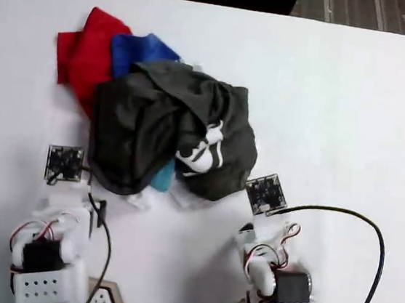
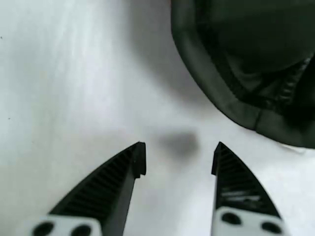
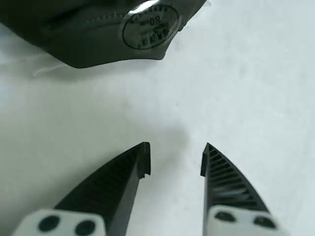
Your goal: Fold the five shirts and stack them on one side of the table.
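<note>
On the table (image 1: 340, 101), the shirt pile (image 1: 169, 126) runs far-left to near-right.

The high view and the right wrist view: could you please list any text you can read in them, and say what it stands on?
Round sticker on the dark shirt, right wrist view: printed characters in a ring and in the middle, too blurred to read reliably.
White graphic on the dark shirt, high view: a crumpled shape with no legible letters.
No other text can be made out.
</note>
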